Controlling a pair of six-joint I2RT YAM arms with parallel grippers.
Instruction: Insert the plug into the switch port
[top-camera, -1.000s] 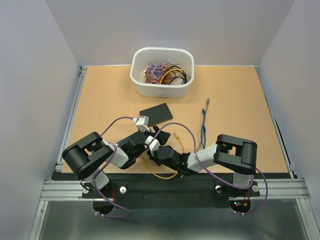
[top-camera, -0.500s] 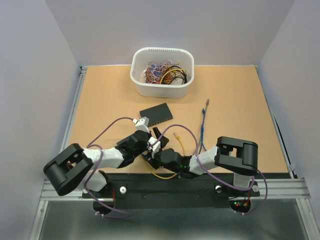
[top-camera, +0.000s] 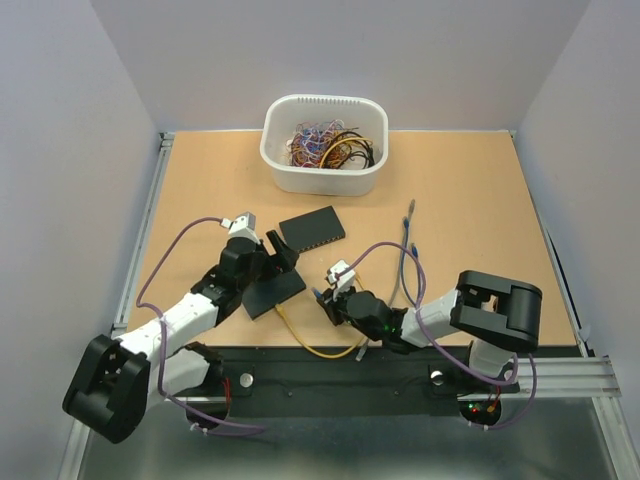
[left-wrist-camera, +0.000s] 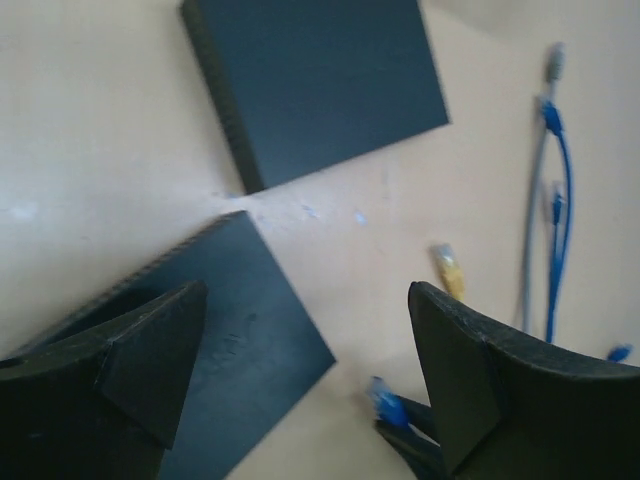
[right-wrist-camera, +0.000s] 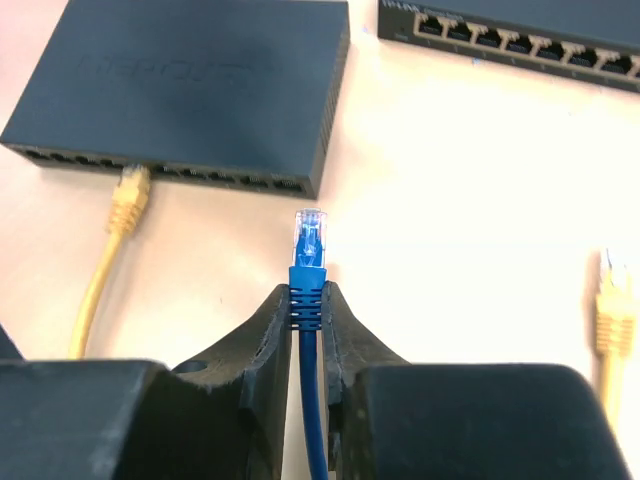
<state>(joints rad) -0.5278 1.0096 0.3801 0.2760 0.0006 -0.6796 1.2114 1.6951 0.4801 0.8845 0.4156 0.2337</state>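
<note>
Two black switches lie on the table. The far switch (top-camera: 312, 228) shows its row of ports in the right wrist view (right-wrist-camera: 520, 45). The near switch (top-camera: 272, 290) (right-wrist-camera: 190, 85) has a yellow cable (right-wrist-camera: 128, 195) plugged into its port side. My right gripper (top-camera: 326, 300) (right-wrist-camera: 308, 292) is shut on the boot of a blue plug (right-wrist-camera: 308, 240), whose tip points at the near switch's ports, a short gap away. My left gripper (top-camera: 272, 255) (left-wrist-camera: 305, 305) is open and empty above the near switch's (left-wrist-camera: 200, 340) far edge. The blue plug (left-wrist-camera: 385, 400) also shows there.
A white basket (top-camera: 370, 170) of tangled cables stands at the back. Loose blue and grey cables (top-camera: 408, 250) lie right of the switches. A loose yellow plug (right-wrist-camera: 612, 300) lies right of my right gripper. The yellow cable (top-camera: 305, 340) loops along the near table edge.
My left arm has swung left and away from the right gripper, stretching out and uncovering the near switch. My right gripper has shifted slightly right, still holding the blue plug.
</note>
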